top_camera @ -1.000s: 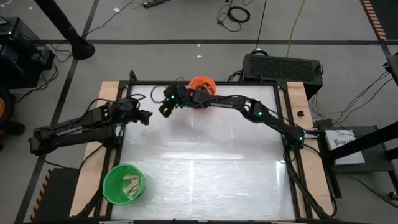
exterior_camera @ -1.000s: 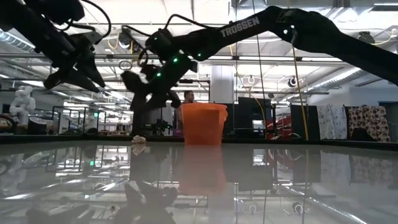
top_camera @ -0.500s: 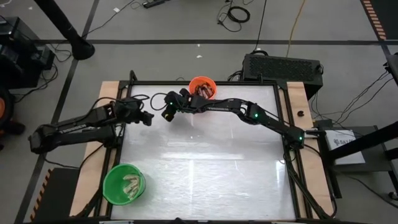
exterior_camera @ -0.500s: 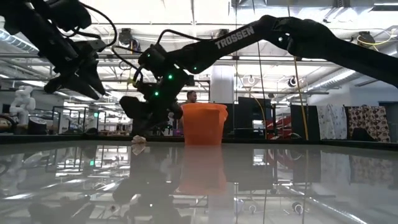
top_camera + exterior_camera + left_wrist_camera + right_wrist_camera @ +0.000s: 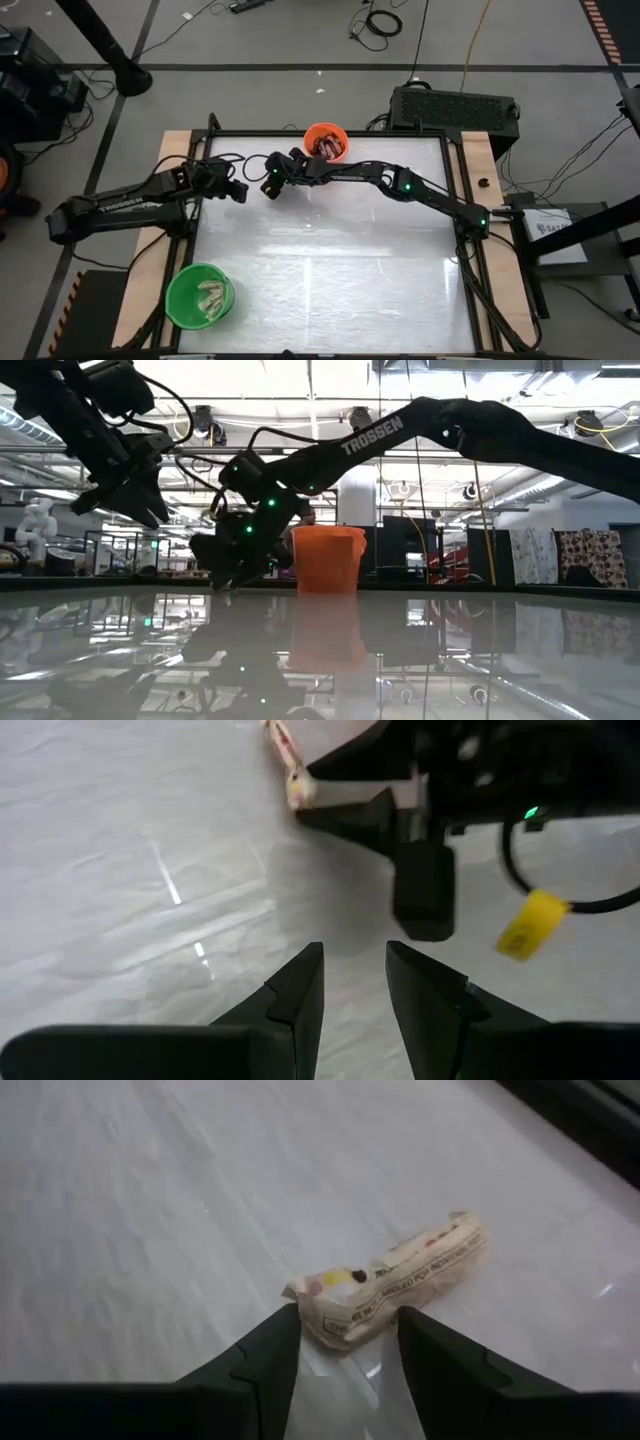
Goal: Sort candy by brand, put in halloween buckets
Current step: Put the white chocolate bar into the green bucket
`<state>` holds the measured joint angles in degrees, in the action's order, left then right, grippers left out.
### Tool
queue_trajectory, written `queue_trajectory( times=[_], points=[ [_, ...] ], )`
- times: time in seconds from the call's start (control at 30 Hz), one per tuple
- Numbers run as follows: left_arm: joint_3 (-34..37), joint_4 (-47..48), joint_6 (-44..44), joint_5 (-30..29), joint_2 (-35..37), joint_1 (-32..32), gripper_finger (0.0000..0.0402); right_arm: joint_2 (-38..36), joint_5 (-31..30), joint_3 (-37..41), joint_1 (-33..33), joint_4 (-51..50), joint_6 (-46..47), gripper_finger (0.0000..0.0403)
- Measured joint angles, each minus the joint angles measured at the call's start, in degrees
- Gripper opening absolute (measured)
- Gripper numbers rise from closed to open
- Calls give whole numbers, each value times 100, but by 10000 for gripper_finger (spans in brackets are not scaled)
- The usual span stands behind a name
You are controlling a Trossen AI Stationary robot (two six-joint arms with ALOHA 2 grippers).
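One pale cream candy (image 5: 400, 1280) lies flat on the white table near the far edge. My right gripper (image 5: 345, 1320) is low over it and open, with a fingertip on either side of the candy's near end; I cannot tell whether they touch it. In the high view this gripper (image 5: 268, 187) hides the candy. Just to its left, my left gripper (image 5: 240, 193) hangs above the table, its fingers (image 5: 352, 960) slightly apart with nothing between them. The orange bucket (image 5: 325, 140) at the far edge holds dark bars. The green bucket (image 5: 200, 295) at the near left holds pale pieces.
The two grippers stand close together left of the orange bucket (image 5: 327, 558). A yellow tag (image 5: 520, 925) hangs on a cable of the right arm. A black box (image 5: 455, 108) sits beyond the table's far right corner. Bare tabletop (image 5: 330, 270) stretches toward the near edge.
My right gripper has come down from above the table to just over the cream candy, tipping further downward and shifting slightly toward the near edge. It now hides the candy in the low view. The candy has not moved.
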<state>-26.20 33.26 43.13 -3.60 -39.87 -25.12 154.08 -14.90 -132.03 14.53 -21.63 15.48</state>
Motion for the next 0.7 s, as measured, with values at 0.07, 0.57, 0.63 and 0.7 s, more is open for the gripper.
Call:
queue_trajectory(
  times=[0.07,0.57,0.63,0.7],
  points=[
    [0,10,-4,0,-21,0,118,0,0,0,-1,31,21,156],
    [0,19,-63,35,-62,2,118,-2,-150,0,-148,440,-438,7],
    [0,32,-149,50,-62,2,118,-2,-126,-45,-229,378,-512,3],
    [0,38,-172,60,-62,2,118,0,-77,-229,-317,135,-526,3]
  ],
)
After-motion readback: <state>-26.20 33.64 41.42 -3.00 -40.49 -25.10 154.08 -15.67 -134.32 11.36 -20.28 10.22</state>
